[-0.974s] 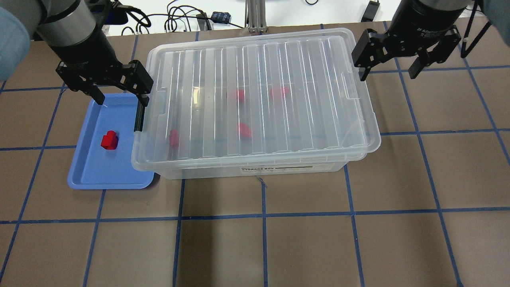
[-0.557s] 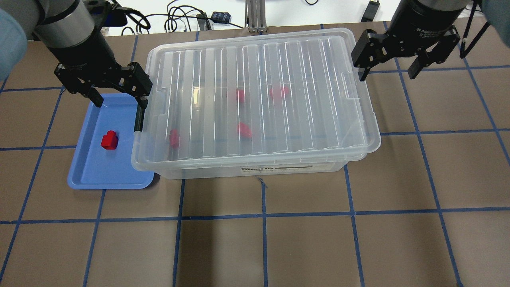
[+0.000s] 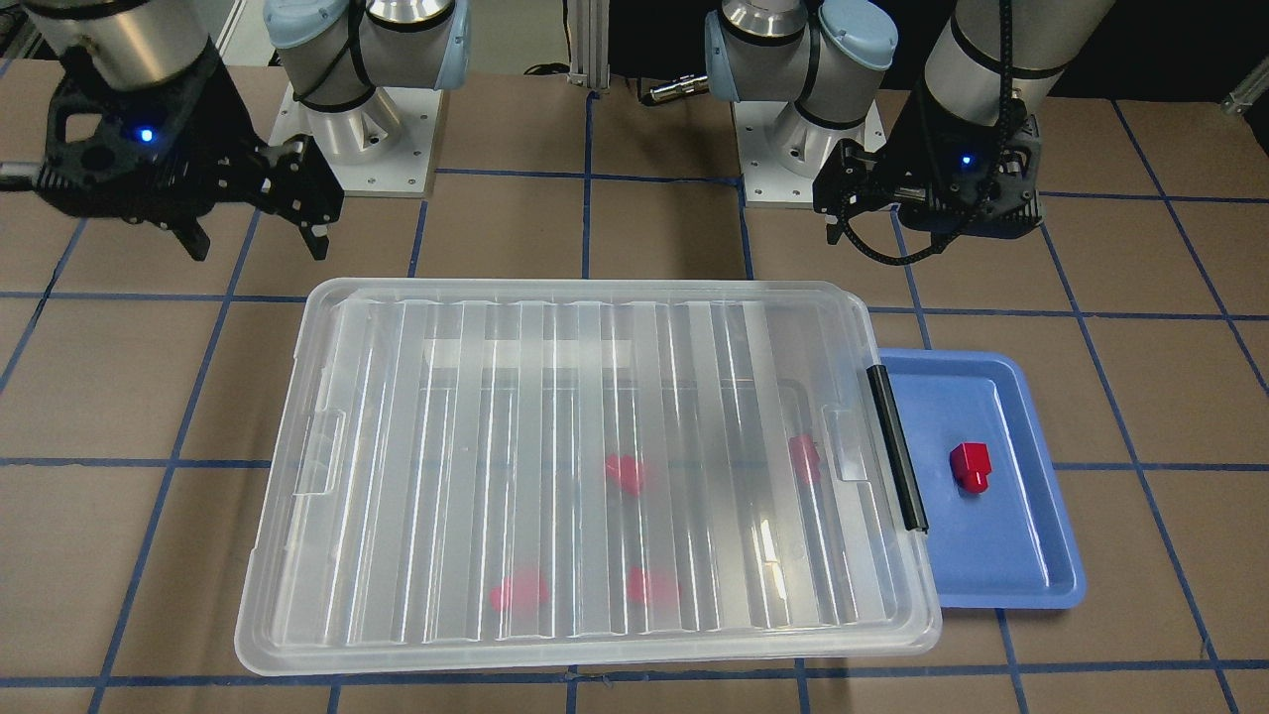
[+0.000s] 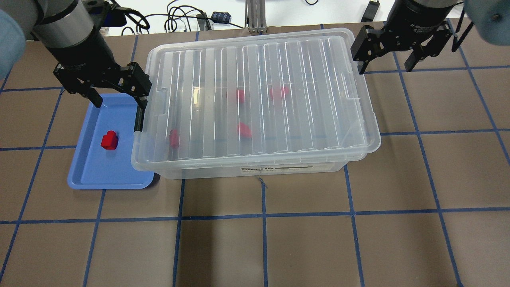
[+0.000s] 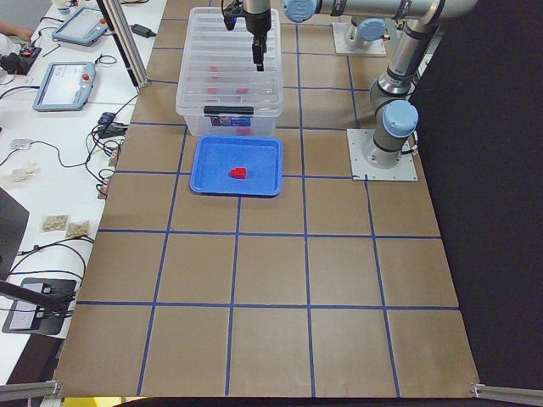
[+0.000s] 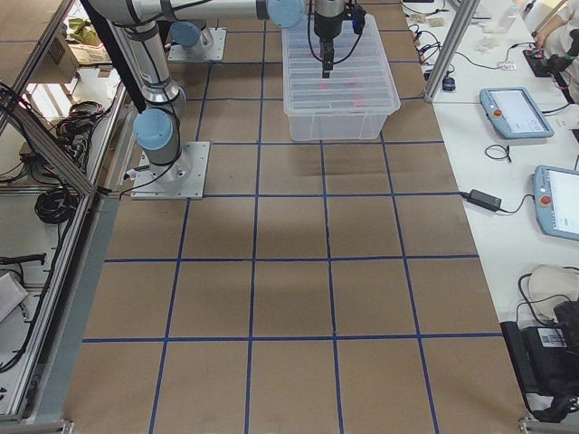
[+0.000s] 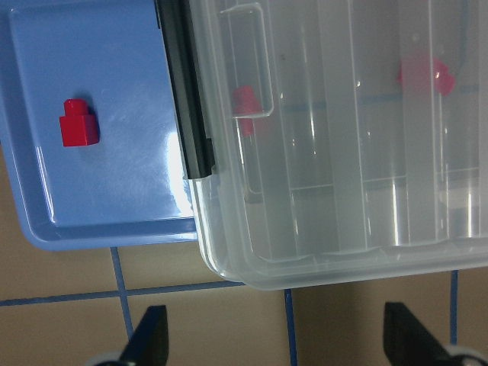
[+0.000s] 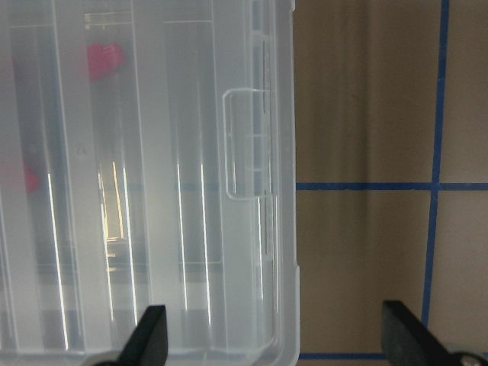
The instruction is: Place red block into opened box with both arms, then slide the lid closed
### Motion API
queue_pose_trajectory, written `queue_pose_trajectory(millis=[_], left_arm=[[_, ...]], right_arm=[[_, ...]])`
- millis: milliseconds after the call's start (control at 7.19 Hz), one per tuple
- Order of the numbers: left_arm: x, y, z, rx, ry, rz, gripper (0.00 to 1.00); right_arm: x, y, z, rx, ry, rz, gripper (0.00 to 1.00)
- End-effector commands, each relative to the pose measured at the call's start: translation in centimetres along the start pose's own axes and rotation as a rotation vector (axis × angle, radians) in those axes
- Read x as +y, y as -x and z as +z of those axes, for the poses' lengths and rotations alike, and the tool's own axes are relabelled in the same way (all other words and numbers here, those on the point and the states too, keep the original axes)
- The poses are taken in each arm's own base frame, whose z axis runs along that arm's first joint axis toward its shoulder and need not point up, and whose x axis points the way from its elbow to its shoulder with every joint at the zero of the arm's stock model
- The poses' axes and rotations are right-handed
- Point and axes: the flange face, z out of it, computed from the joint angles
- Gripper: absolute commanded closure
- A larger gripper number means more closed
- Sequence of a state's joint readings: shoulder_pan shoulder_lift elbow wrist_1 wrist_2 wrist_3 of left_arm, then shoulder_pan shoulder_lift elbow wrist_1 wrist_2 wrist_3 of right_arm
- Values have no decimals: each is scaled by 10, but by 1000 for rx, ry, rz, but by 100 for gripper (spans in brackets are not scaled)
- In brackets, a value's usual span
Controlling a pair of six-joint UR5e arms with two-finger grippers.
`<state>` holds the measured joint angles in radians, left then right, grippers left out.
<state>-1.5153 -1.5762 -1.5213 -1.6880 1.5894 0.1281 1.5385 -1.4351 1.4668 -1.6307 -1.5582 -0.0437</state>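
Note:
The clear box (image 4: 207,171) stands mid-table with the ribbed lid (image 4: 259,91) lying over nearly all of it. Its black bar (image 4: 138,117) shows at the end on my left. Several red blocks (image 4: 244,130) show blurred through the lid. One red block (image 4: 109,140) (image 7: 78,126) lies on the blue tray. My left gripper (image 4: 119,101) hangs open above the tray's far end, beside the box's left end, holding nothing. My right gripper (image 4: 385,67) hangs open and empty off the lid's far right corner.
The blue tray (image 4: 107,171) sits tight against the box's left end, partly under its rim. Cables and a metal post (image 4: 255,16) lie beyond the table's far edge. Brown table with blue grid lines stretches in front of the box.
My right gripper has drawn back a little toward the far edge. The left gripper has barely shifted. Lid, box and blocks have stayed put.

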Motion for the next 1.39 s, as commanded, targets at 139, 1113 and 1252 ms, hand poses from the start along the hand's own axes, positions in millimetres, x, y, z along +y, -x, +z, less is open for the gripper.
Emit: queue_pose_trajectory(millis=[139,1113,1252], left_arm=[[-17,88,10,18,-2,-92,0],[-59,213,165,16,-2,0,0],[-62,224,189,24,12,-10,0]], right_arm=[[-75,-22,92,3,-38,-21,0],[-89,-81,128,5,-9,-32,3],[-89,-85,128,6,-9,-50,3]])
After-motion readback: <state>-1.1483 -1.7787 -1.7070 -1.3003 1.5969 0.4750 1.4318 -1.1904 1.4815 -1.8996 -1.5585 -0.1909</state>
